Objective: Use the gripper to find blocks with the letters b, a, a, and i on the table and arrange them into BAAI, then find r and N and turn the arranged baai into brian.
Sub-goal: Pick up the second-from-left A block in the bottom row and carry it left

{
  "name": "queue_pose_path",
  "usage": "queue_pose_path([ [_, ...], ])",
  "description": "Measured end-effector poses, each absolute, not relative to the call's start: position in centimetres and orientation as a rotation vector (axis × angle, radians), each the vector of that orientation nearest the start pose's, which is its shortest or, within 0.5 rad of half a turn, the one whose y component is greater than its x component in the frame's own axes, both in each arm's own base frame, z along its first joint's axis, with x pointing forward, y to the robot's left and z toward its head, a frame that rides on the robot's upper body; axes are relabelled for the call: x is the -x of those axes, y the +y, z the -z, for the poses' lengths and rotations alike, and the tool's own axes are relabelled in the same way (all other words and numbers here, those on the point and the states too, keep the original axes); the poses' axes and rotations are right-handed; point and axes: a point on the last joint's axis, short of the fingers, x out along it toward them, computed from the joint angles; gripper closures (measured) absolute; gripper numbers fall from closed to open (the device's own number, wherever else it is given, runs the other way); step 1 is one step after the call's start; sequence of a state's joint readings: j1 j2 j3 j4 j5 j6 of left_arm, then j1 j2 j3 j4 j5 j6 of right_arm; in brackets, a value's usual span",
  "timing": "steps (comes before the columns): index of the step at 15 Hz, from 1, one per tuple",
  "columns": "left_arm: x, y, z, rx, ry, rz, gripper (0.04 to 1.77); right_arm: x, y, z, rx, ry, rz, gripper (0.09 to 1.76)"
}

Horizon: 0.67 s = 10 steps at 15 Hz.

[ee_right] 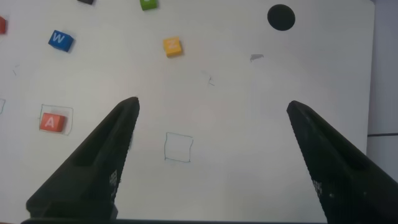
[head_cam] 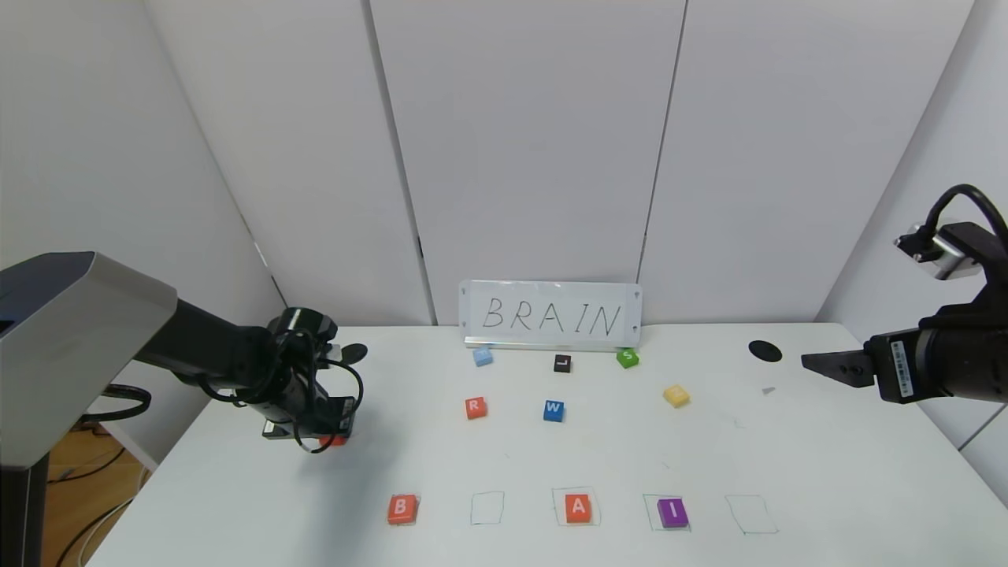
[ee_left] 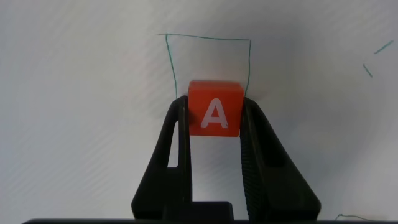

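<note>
My left gripper (ee_left: 213, 106) is shut on an orange A block (ee_left: 214, 109), with a finger pressed to each side of it. In the head view this gripper (head_cam: 329, 431) is low over the left side of the white table (head_cam: 827, 472), and only a sliver of the held block (head_cam: 335, 440) shows. In the front row lie the orange B (head_cam: 402, 509), the other orange A (head_cam: 579, 508) and the purple I (head_cam: 672, 513). The orange r (head_cam: 476, 407) and the yellow N (head_cam: 676, 395) lie further back. My right gripper (ee_right: 211, 106) hangs open and empty above the table's right side.
One empty green square (head_cam: 487, 508) sits between B and A, another (head_cam: 750, 513) to the right of I. A blue W (head_cam: 554, 410), green S (head_cam: 627, 358), black L (head_cam: 561, 363) and light blue block (head_cam: 483, 357) lie before the BRAIN sign (head_cam: 551, 315). A black hole (head_cam: 765, 351) is at the back right.
</note>
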<state>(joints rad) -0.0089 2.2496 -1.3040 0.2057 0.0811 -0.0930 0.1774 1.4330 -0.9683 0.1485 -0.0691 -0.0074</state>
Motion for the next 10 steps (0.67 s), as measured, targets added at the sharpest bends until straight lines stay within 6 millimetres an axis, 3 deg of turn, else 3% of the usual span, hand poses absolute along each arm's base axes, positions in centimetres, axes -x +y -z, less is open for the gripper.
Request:
queue_pose_path([
  [7,-39.51,-0.15,-4.26,0.028,1.14,-0.131,1.3,-22.9,3.99,-22.7,0.083,0.61,-0.109,0.14],
  [10,-39.49,-0.2,-4.07,0.029,1.145,-0.133,0.94,-22.89,4.06,-22.69,0.084,0.61,-0.112,0.14],
])
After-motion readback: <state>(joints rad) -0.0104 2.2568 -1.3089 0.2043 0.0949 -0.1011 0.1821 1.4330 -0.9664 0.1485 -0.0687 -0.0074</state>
